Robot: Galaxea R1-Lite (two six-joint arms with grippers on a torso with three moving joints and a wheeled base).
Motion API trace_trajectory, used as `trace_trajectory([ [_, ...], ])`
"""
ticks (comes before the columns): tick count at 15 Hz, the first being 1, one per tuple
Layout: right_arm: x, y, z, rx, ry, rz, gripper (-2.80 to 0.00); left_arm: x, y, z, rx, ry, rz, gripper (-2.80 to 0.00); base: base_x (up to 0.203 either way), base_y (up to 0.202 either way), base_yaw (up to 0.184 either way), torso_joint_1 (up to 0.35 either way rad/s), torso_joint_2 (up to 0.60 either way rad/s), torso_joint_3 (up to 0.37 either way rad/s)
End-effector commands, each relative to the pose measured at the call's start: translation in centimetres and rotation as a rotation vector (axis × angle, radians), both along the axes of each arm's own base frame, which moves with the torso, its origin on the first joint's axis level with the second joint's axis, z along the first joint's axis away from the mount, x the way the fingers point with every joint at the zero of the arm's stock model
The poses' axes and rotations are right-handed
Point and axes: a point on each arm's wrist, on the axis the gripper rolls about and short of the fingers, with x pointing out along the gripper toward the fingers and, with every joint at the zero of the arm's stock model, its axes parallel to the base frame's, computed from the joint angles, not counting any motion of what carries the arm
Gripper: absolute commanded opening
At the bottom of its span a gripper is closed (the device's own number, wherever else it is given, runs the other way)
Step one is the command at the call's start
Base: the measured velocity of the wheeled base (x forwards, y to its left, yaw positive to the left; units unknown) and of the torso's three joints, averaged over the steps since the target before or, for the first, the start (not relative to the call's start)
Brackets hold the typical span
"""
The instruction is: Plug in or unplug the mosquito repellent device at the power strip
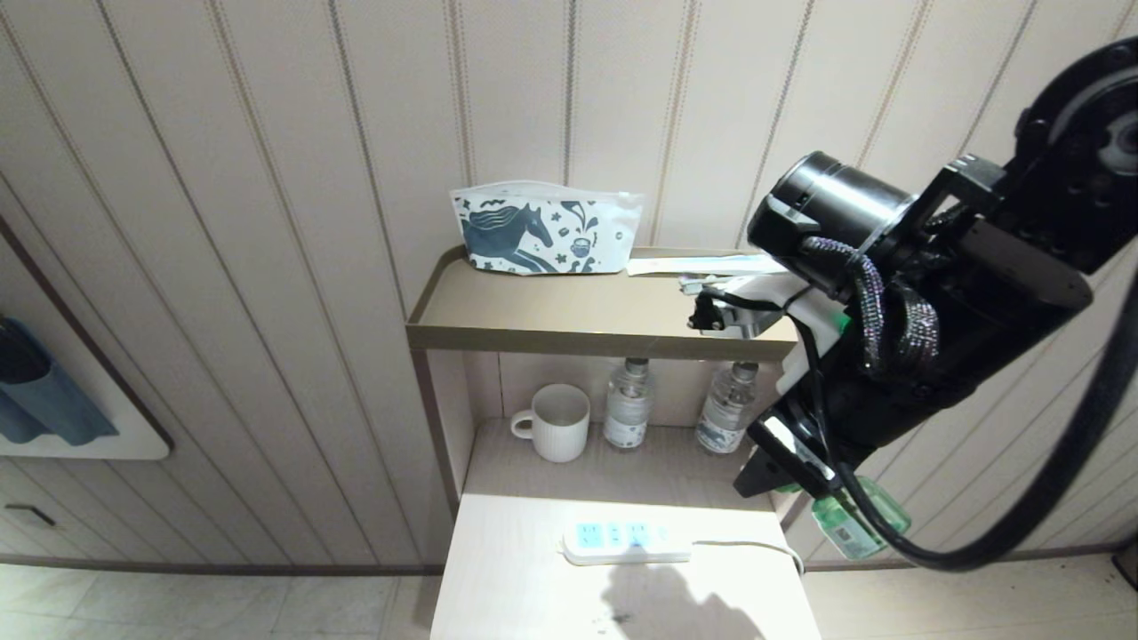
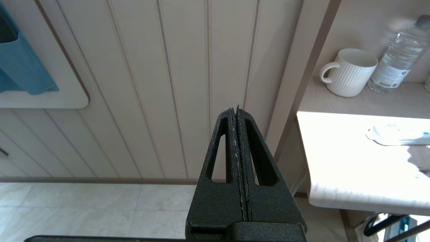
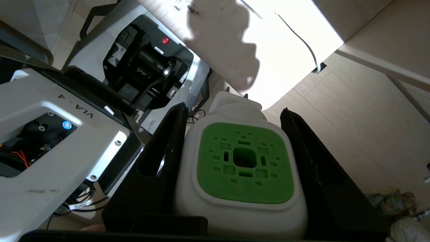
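1. The right arm reaches in from the right of the head view, its black forearm angled down and toward the near side, wrapped with a braided cable.
2. The right gripper (image 3: 235, 168) has its two black fingers (image 3: 161, 158) set apart and pressed against the two sides of the mosquito repellent device (image 3: 245, 168), a small plug-in unit with a white plastic head, a square green vented top and a translucent green liquid bottle.
3. In the head view the device's green bottle (image 1: 858, 524) shows below the arm, out past the right edge of the pale wooden side table (image 1: 516, 578), off the surface and well apart from the strip.
4. The flat white power strip (image 1: 627, 540) with light-blue socket faces lies on the table's near part, right of centre, its white cord (image 1: 756, 547) trailing to the right edge. No plug shows in its sockets.
5. The left gripper (image 2: 237, 111) is off to the left of the table, pointing at the striped wall panelling, its black fingers (image 2: 218, 158) pressed flat together with nothing between them.
6. Farther back in the table's recess stand a white ribbed ceramic mug (image 1: 556, 422) and two clear plastic water bottles (image 1: 629, 404), side by side.
7. On the beige shelf (image 1: 533, 311) above rests a white pouch printed with a dark blue horse (image 1: 544, 228).
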Motion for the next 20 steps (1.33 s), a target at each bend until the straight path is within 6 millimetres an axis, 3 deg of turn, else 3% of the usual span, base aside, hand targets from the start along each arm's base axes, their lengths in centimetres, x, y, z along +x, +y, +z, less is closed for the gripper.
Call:
trace_trajectory([
  [1,0.7,0.5,-1.3,-0.024,0.03,-0.001,-2.8,0.0,0.0,0.0,0.0,0.002,0.0,-2.8,0.0,0.0,0.0,0.0,0.0,0.0],
  [10,5.2,4.2,-7.8,-0.055,0.131,-0.092,-2.8,0.0,0.0,0.0,0.0,0.002,0.0,-2.8,0.0,0.0,0.0,0.0,0.0,0.0],
  [15,8.5,7.6,-12.8,-0.058,0.211,-0.15,-2.8,0.0,0.0,0.0,0.0,0.001,0.0,-2.8,0.0,0.0,0.0,0.0,0.0,0.0],
  [20,9.6,8.8,-14.9,-0.043,0.256,-0.209,-2.8,0.0,0.0,0.0,0.0,0.002,-0.001,-2.8,0.0,0.0,0.0,0.0,0.0,0.0],
])
